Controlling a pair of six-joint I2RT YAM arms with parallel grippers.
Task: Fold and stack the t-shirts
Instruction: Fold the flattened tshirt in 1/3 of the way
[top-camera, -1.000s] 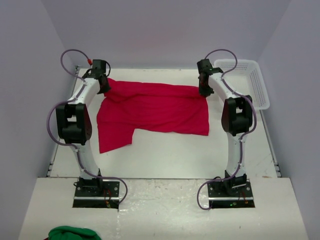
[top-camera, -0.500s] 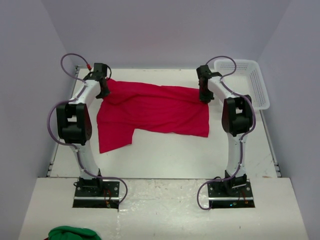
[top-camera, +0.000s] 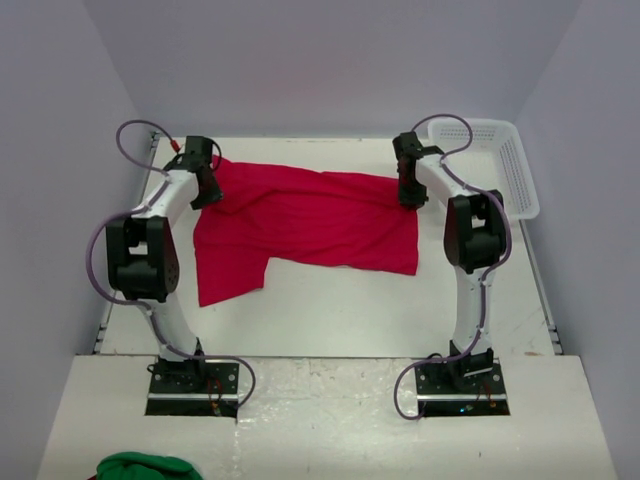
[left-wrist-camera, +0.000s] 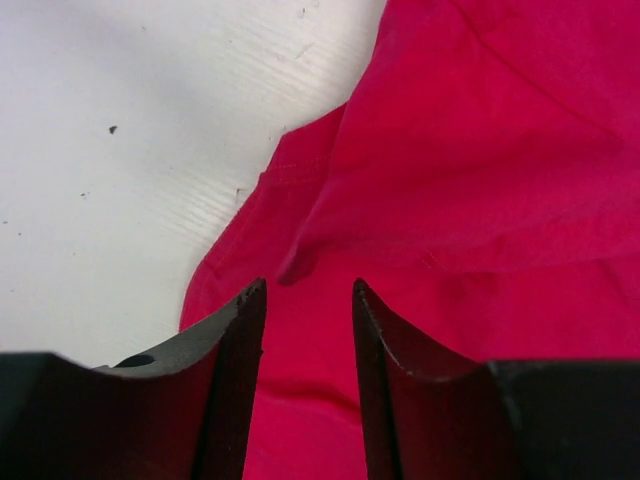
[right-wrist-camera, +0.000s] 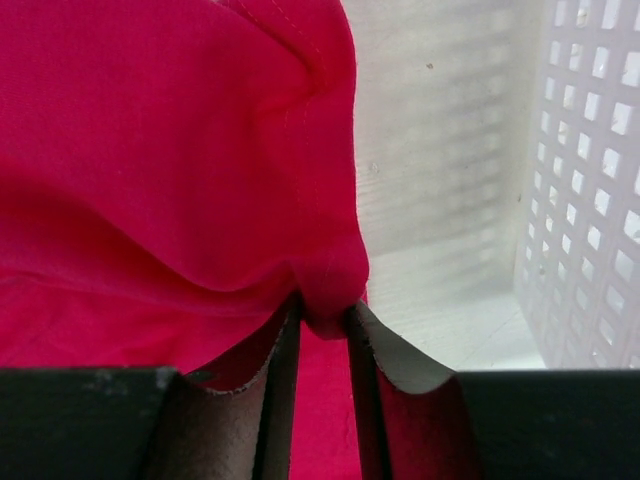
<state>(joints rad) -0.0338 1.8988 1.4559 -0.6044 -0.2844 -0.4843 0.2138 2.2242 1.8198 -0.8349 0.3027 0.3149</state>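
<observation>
A bright red t-shirt (top-camera: 310, 220) lies spread across the back half of the white table (top-camera: 330, 310), with one flap reaching nearer at its left. My left gripper (top-camera: 207, 190) hovers over the shirt's far left corner. In the left wrist view this gripper (left-wrist-camera: 308, 288) is open, with only the flat red t-shirt (left-wrist-camera: 480, 150) under the gap. My right gripper (top-camera: 408, 195) is at the shirt's far right corner. In the right wrist view its jaws (right-wrist-camera: 323, 308) stand slightly parted, and a small fold of the t-shirt (right-wrist-camera: 150, 150) rests between the tips.
A white plastic mesh basket (top-camera: 500, 160) stands at the back right corner, close beside the right gripper; its wall (right-wrist-camera: 590, 150) shows in the right wrist view. A green cloth (top-camera: 140, 467) lies on the near ledge, bottom left.
Both grippers have gone from shut to parted, and the shirt's far edge now lies on the table. The left wrist has shifted slightly nearer.
</observation>
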